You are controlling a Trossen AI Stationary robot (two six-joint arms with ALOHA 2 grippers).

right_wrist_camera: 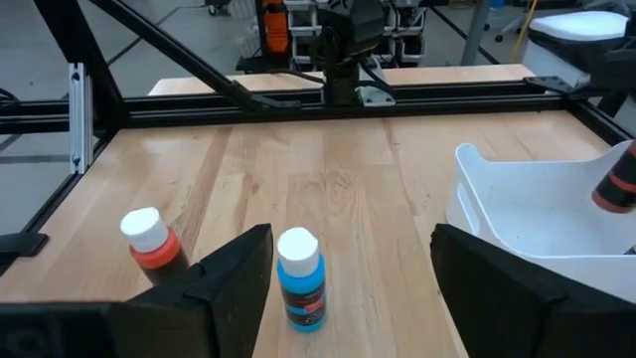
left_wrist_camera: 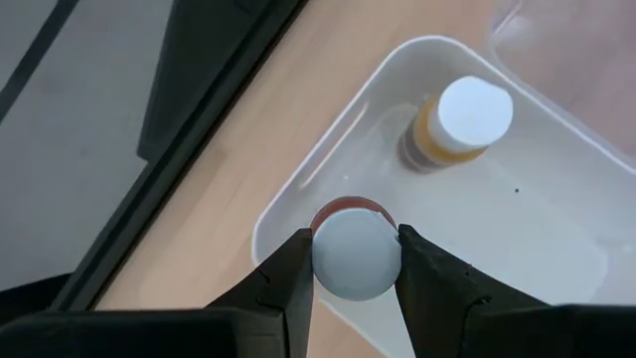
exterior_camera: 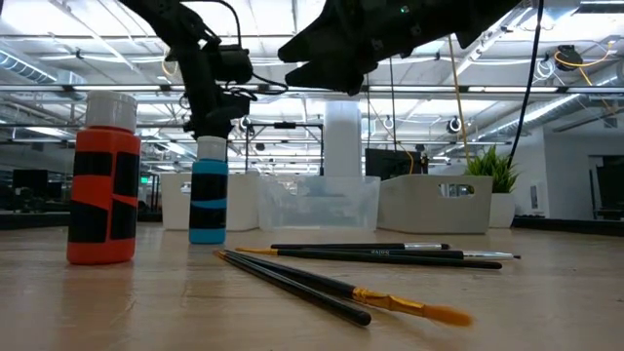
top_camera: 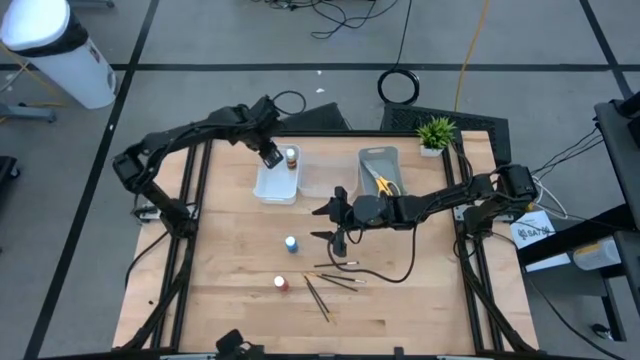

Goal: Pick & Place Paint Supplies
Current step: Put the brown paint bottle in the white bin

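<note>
My left gripper (top_camera: pixel 270 155) hangs over the far-left corner of the white tray (top_camera: pixel 277 186), shut on a reddish-brown paint bottle (left_wrist_camera: pixel 348 207) with a pale cap. An orange bottle (left_wrist_camera: pixel 459 119) stands on the tray floor beside it. My right gripper (top_camera: pixel 325 224) is open above the table's middle, touching nothing. The blue bottle (right_wrist_camera: pixel 300 274) stands on the wood just ahead of it, and a red bottle (right_wrist_camera: pixel 149 240) stands nearer the front edge. Several thin dark brushes (top_camera: pixel 332 283) lie flat on the wood. Yellow-handled scissors (top_camera: pixel 383 184) lie in the grey tray (top_camera: pixel 378 155). My left gripper pinches the reddish-brown bottle by its pale round cap (left_wrist_camera: pixel 356 261), one finger on either side. The fingers (left_wrist_camera: pixel 290 278) come from above, pointing down. The bottle hangs upright below them over the tray's corner; whether its base touches the tray floor I cannot tell.
A clear tray (top_camera: pixel 318 176) sits between the white and grey trays. A small potted plant (top_camera: pixel 436 133) stands at the far right corner. A black cable (top_camera: pixel 385 272) hangs from my right arm above the wood by the brushes. Bare wood lies along the table's left side and near edge.
</note>
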